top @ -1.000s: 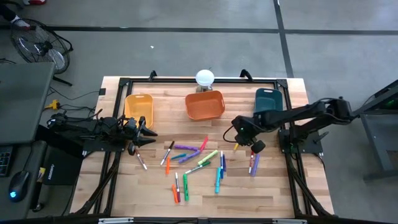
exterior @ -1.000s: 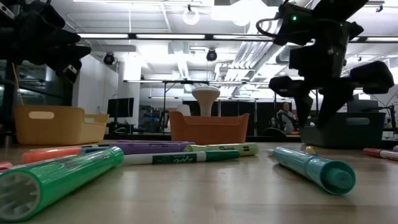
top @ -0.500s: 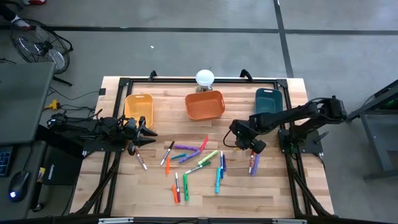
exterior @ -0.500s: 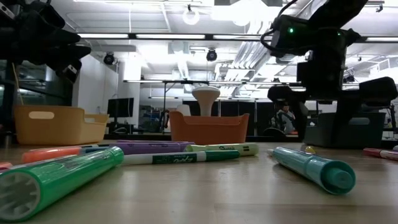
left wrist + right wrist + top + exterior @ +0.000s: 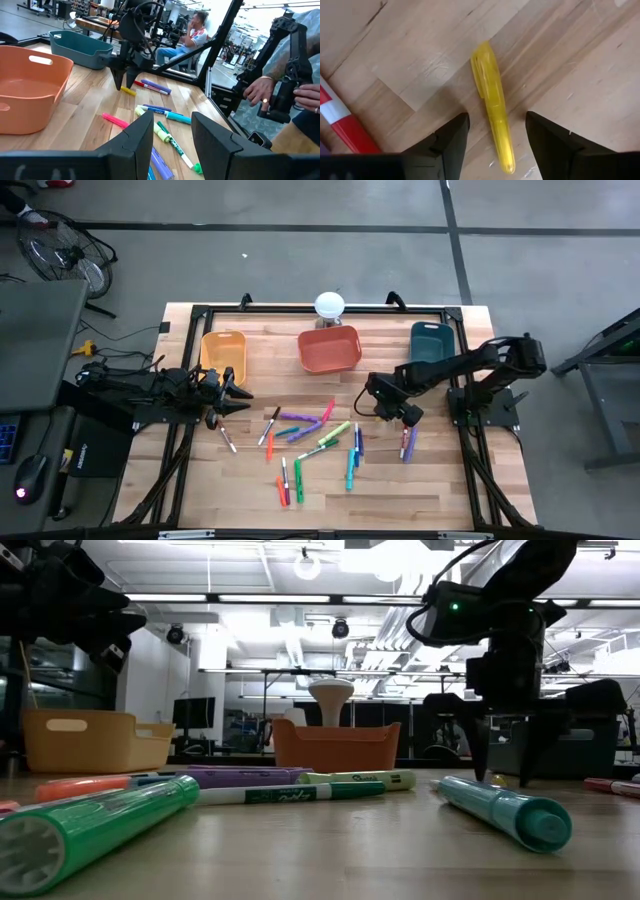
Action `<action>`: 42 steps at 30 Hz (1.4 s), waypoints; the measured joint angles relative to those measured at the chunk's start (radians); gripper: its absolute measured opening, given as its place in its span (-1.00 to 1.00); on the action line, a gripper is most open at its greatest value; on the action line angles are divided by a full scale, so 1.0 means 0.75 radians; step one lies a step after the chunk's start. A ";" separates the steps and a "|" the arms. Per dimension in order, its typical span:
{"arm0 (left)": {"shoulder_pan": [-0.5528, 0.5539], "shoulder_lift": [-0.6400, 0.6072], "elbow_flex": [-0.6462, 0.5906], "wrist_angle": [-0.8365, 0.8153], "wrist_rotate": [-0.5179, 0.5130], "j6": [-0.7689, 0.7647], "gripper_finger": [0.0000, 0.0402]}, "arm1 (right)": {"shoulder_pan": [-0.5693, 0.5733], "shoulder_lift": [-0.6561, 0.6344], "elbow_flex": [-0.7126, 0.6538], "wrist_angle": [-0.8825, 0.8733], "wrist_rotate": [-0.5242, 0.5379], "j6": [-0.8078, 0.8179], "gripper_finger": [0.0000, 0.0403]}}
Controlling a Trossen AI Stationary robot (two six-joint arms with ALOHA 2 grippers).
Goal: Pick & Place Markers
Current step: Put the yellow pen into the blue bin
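- Nearest to you in the low view, a green marker (image 5: pixel 95 830) and a teal marker (image 5: pixel 503 810) are lying flat on the table (image 5: pixel 330 860), with the rest of the markers (image 5: pixel 310 442) strewn across the middle of the boards
- Your right gripper (image 5: pixel 492 137) is hanging with its fingers spread wide and empty, straddling a yellow marker (image 5: pixel 492 102) that is lying flat between them, a red marker (image 5: pixel 342 122) just beside
- You are risking a skewed pinch: the yellow barrel is lying slightly askew to the gap, so closing now could roll it out or squirt it sideways
- A fingertip could also be catching the wood if you are dropping too low, though the remaining height is hard to judge here
- Your left gripper (image 5: pixel 172 145) is waiting near the yellow bin (image 5: pixel 222 352), fingers partly open and holding nothing
- Farther back, the orange bin (image 5: pixel 330 350) and teal bin (image 5: pixel 432 340) are standing along the far edge
- Against a second ago, your right arm is sitting lower, while your left arm is staying put
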 joint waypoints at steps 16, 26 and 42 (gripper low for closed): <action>-0.001 0.000 0.000 0.000 0.000 0.000 -0.35 | -0.001 0.029 0.000 -0.023 -0.025 -0.032 -0.46; 0.000 0.000 0.001 0.000 0.000 0.000 -0.35 | 0.000 0.029 -0.001 -0.023 -0.043 0.019 -0.82; 0.000 0.000 0.000 0.000 0.000 0.000 -0.35 | 0.001 0.027 0.000 -0.053 -0.009 0.172 -0.85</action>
